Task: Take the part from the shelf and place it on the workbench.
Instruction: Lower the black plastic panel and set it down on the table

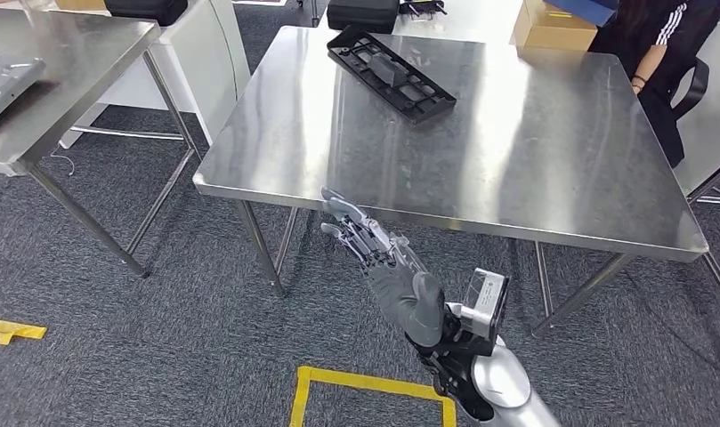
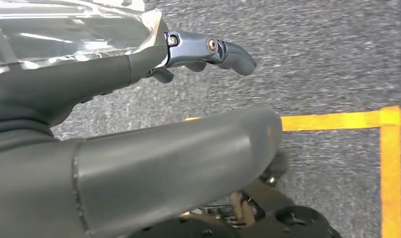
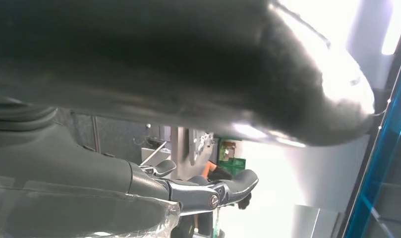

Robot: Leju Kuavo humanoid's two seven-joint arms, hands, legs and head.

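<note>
The part, a flat black slotted plastic tray point(image 1: 390, 74), lay on the far left area of the large stainless-steel workbench point(image 1: 516, 151), its long axis running diagonally from the far left toward the near right. By the look of it the placing was already done.

One such part was on the workbench, and one person in a dark striped sleeve point(image 1: 660, 40) sat at its far right corner.

The right hand point(image 1: 383, 262) hung below the workbench's near edge, well apart from the part, which lay beyond and slightly right of the fingers point(image 1: 343, 213); these were stretched out, apart and holding nothing.

The left hand point(image 2: 139, 148) hung over grey carpet, holding nothing; its fingers point(image 2: 213, 52) looked loosely extended.
</note>
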